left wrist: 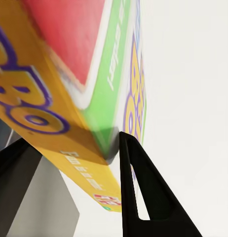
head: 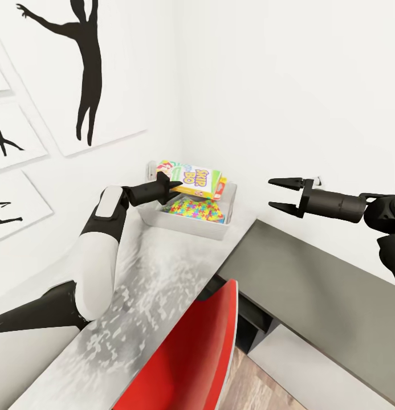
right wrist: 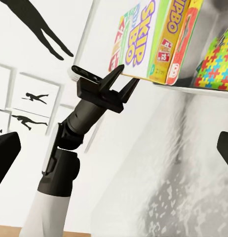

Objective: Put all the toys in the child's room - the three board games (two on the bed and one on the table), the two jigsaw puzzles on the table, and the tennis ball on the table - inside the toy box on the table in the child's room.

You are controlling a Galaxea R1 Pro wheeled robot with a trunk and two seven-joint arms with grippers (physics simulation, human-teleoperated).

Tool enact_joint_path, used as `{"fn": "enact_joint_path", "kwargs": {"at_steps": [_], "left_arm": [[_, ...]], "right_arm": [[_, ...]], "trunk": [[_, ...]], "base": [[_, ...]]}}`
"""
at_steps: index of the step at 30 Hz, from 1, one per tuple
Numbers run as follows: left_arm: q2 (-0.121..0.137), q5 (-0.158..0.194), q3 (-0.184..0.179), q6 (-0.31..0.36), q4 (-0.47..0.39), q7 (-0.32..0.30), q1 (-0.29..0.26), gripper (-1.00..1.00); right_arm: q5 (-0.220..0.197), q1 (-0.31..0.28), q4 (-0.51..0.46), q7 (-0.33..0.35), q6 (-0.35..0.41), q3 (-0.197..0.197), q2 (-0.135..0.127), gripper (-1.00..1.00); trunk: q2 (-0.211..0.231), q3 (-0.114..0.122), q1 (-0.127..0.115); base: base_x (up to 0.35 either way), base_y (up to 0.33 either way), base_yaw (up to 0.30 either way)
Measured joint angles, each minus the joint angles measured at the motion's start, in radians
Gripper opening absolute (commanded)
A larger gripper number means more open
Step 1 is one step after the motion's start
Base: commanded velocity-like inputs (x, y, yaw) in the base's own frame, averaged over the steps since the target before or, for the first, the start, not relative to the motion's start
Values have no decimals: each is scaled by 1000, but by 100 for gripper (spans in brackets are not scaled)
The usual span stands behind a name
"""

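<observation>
A board game [head: 196, 177] is held by the left gripper [head: 165, 188] at one corner, the two fingers closed on its edge, as the left wrist view confirms: a dark finger [left wrist: 141, 192] is pressed against the box's [left wrist: 59, 94] side. The game is poised over the toy box [head: 231, 206], which sits at the far end of the table [head: 134, 296] against the wall. Inside the bin a jigsaw puzzle [head: 196, 211] is seen lying flat, and what looks like a second game box [head: 221, 188] is stacked under the held one; whether the held box rests on it or hangs just above cannot be told.

To finish this step well, the box should probably be lowered until it is borne by the stack, kept level and inside the rim, and only then released, since a corner grip lets it swing and tip.

The game's long axis runs roughly along the bin's length, from the gripper towards the wall corner, with the printed face turned up and slightly towards the camera.

The right gripper [head: 285, 195] is held open and empty in the air, well apart from the bin, above the dark part of the table [head: 311, 273]. A red chair [head: 191, 353] stands close below.
</observation>
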Motion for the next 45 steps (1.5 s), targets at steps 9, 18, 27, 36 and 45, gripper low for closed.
{"fn": "enact_joint_path", "kwargs": {"at_steps": [9, 18, 27, 36, 45], "left_arm": [[0, 0, 0, 0, 0, 3, 0, -100], [-1, -1, 0, 0, 0, 4, 0, -100], [-2, -2, 0, -1, 0, 4, 0, -100], [-1, -14, -1, -5, 7, 8, 0, -100], [0, -13, -1, -8, 14, 29, 0, -100]], "right_arm": [[1, 0, 0, 1, 0, 0, 0, 100], [1, 0, 2, 0, 0, 0, 0, 100], [1, 0, 2, 0, 0, 0, 0, 100], [1, 0, 2, 0, 0, 0, 0, 100], [1, 0, 2, -1, 0, 0, 0, 100]], "trunk": [[0, 0, 0], [0, 0, 0], [0, 0, 0], [0, 0, 0], [0, 0, 0]], "base": [[0, 0, 0], [73, 0, 0], [19, 0, 0], [0, 0, 0], [0, 0, 0]]}}
